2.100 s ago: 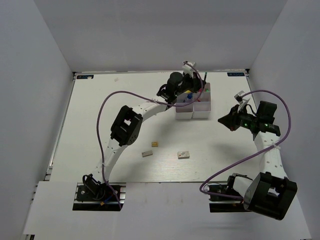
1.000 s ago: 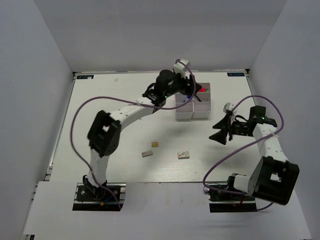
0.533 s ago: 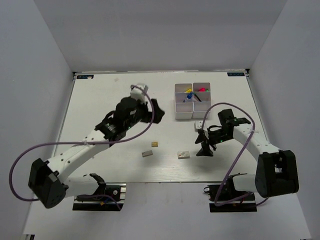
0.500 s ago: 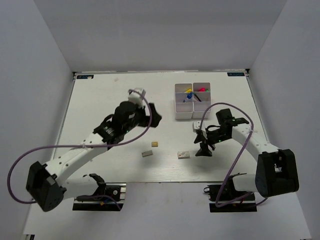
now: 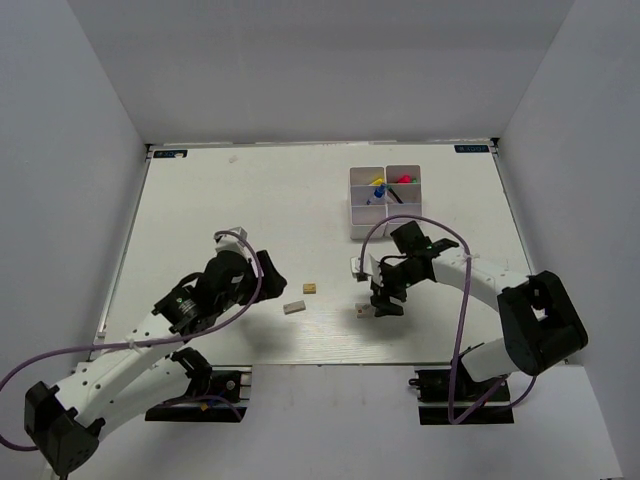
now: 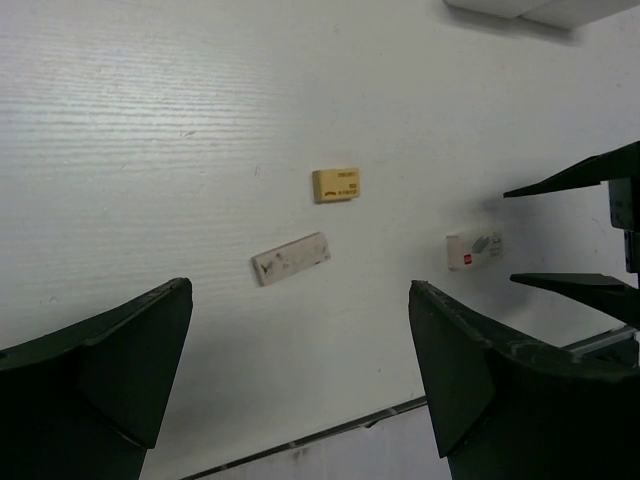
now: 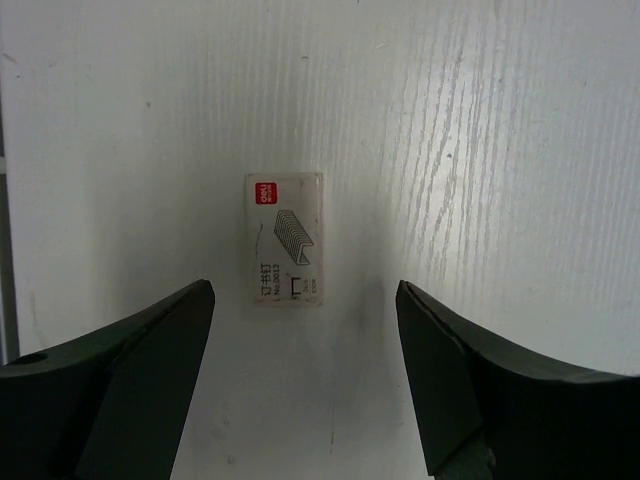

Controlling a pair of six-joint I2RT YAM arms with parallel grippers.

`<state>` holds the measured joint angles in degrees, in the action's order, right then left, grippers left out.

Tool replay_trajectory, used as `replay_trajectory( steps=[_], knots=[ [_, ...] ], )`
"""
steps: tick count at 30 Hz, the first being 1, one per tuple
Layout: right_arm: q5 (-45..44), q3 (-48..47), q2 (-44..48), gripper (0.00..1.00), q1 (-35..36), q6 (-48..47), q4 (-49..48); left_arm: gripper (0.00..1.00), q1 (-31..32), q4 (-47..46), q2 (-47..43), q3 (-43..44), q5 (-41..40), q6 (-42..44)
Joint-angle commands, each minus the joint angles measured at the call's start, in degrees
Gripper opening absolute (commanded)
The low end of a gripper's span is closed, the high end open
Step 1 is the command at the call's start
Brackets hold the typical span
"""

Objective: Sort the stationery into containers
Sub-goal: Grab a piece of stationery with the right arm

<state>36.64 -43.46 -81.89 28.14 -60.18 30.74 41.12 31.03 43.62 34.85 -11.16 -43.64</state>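
1. The left gripper (image 6: 300,292) gapes wide and holds nothing, above the grey eraser (image 6: 291,258) and tan eraser (image 6: 335,184), which lie near the table's (image 5: 220,200) near edge.
2. The right gripper (image 5: 383,298), spread and empty, hangs over a small white box (image 7: 286,239) (staples drawn on its label).
3. The white tray (image 5: 385,228) sits toward the far right corner.

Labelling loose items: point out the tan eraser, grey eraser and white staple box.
tan eraser (image 6: 335,184), left wrist view, top centre
grey eraser (image 6: 290,259), left wrist view, top centre
white staple box (image 7: 285,240), right wrist view, label centre
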Motion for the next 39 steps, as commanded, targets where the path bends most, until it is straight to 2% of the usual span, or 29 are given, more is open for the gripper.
replay_trajectory(
  steps=[1, 9, 16, 19, 23, 25, 26, 29, 33, 39],
  knots=[
    [-5.1, -1.3, -0.8, 0.79, 3.0, 2.2, -4.6, 0.99, -0.1, 3.0, 2.3, -0.7, -0.5, -2.3],
    [-10.7, 0.8, -2.5, 0.79, 7.9, 5.2, -9.9, 0.99, -0.1, 3.0, 6.7, -1.3, 1.2, 0.0],
    [-12.2, 2.9, -2.7, 0.72, 9.7, 5.3, -10.2, 0.99, -0.1, 3.0, 6.7, -1.8, 1.2, 0.0],
    [-12.8, 4.4, -2.1, 0.67, 10.5, 5.1, -10.3, 0.99, -0.1, 2.5, 6.7, -1.8, 1.2, 0.0],
    [-13.0, 5.4, -1.6, 0.48, 10.6, 5.3, -9.6, 0.99, -0.1, 1.9, 7.2, -1.8, 1.2, 0.5],
    [-12.7, 5.1, -1.1, 0.43, 10.4, 5.4, -9.4, 0.99, -0.1, 1.8, 7.2, -1.8, 1.2, 1.0],
    [-12.6, 4.6, -1.0, 0.36, 10.3, 5.5, -8.6, 0.99, -0.1, 1.3, 7.7, -1.8, 1.2, 1.0],
    [-12.7, 2.6, -0.6, 0.24, 9.8, 6.7, -6.8, 0.99, -0.1, -0.2, 8.8, -1.8, 3.7, 3.5],
    [-12.8, -1.2, 2.0, 0.19, 7.7, 8.7, -3.9, 0.99, 0.4, -2.7, 12.2, -2.9, 7.2, 5.6],
    [-16.5, -6.8, 6.5, 0.17, 3.0, 9.1, -1.3, 0.99, 1.0, -8.4, 17.9, -2.9, 11.3, 8.5]
  ],
)
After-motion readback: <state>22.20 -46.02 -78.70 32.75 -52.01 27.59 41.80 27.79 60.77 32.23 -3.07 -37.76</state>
